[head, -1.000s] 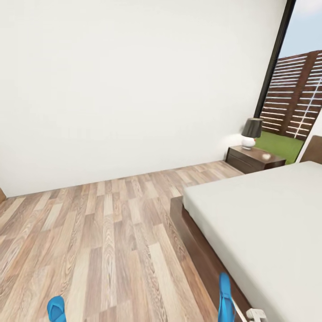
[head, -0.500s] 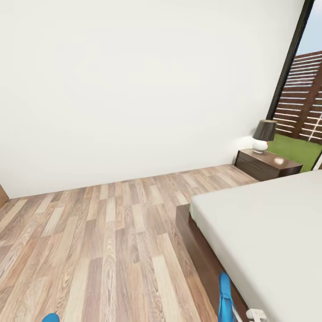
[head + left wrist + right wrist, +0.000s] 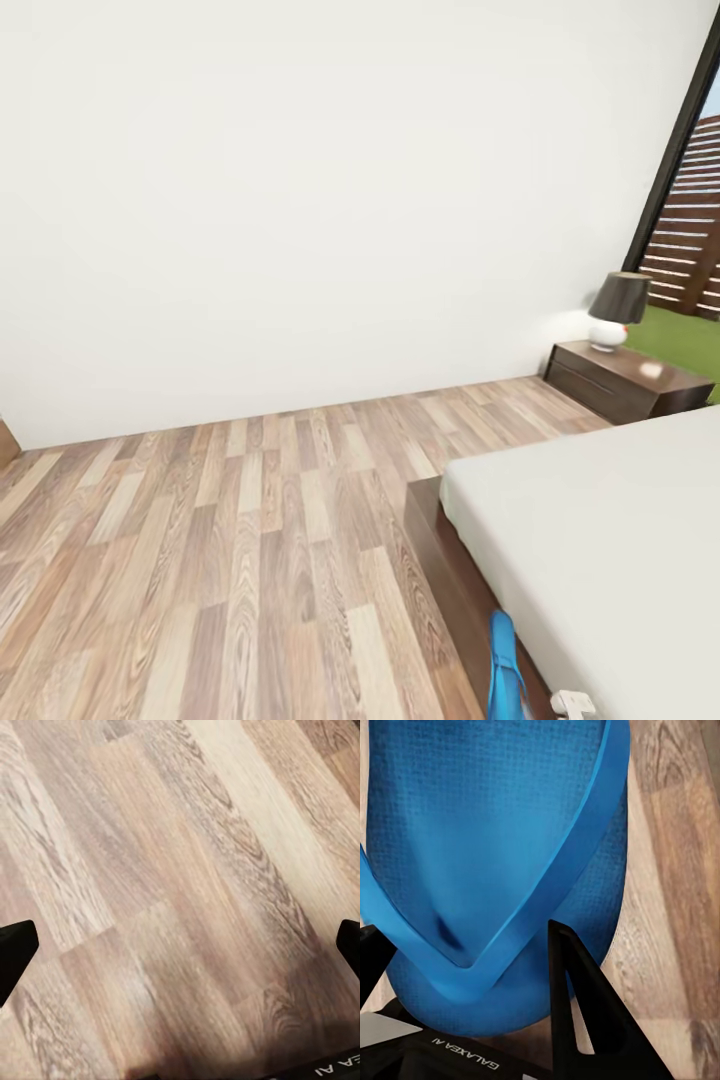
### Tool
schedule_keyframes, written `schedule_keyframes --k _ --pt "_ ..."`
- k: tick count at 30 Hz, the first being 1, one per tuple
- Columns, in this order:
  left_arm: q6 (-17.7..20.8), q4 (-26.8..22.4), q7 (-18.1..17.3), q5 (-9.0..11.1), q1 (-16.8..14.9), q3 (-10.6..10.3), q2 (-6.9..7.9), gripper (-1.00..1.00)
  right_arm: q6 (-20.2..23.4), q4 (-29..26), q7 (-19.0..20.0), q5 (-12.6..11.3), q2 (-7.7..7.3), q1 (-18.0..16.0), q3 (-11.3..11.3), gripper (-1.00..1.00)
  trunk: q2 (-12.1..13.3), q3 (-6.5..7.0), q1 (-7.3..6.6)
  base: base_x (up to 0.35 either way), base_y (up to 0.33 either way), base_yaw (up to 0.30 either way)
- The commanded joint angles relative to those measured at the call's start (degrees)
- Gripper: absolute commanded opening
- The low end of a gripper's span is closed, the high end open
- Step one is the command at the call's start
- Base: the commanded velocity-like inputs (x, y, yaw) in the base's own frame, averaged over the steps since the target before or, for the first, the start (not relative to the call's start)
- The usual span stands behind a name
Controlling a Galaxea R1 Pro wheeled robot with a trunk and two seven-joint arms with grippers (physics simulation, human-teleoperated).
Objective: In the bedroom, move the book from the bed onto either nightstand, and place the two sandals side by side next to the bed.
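One bright blue sandal hangs at the bed's near corner, and my right gripper is shut on it; its black fingers pinch the strap above the sole. My left gripper is open over bare plank floor, with nothing between its fingertips. The bed with its pale mattress and dark frame lies at the right. The dark nightstand stands beyond it by the wall. The book and the other sandal are out of view.
A black-shaded lamp sits on the nightstand. A dark-framed window with a slatted fence behind it is at the far right. A white wall closes the back, with wood-plank floor from it to the bed.
The camera has turned left, so the bed, nightstand and window have slid right in the picture. The sandal on the floor at lower left has left the view. The held sandal keeps its place.
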Motion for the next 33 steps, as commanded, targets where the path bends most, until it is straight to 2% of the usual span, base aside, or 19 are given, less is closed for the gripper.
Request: schedule_keyframes --k 1,9,25,33 --pt "-0.19 0.03 0.01 0.05 -0.04 -0.22 0.06 1.00 0.23 0.03 0.21 -0.45 -0.02 -0.03 -0.12 -1.00 -0.02 -0.05 0.03 0.314 0.000 0.150" --pt "-0.19 0.03 0.01 0.05 -0.02 -0.22 0.06 1.00 0.23 0.03 0.21 -0.45 0.00 -0.03 -0.12 -1.00 -0.02 -0.05 0.03 0.315 0.000 0.235" --pt "-0.19 0.03 0.02 0.05 -0.02 -0.22 0.07 1.00 0.23 0.03 0.23 -0.43 0.01 -0.03 -0.10 -1.00 -0.02 -0.05 0.03 0.315 0.000 0.017" --pt "-0.19 0.03 0.01 0.05 -0.02 -0.22 0.05 1.00 0.23 0.03 0.22 -0.42 0.02 -0.03 -0.10 -1.00 -0.02 -0.05 0.03 0.313 0.000 0.245"
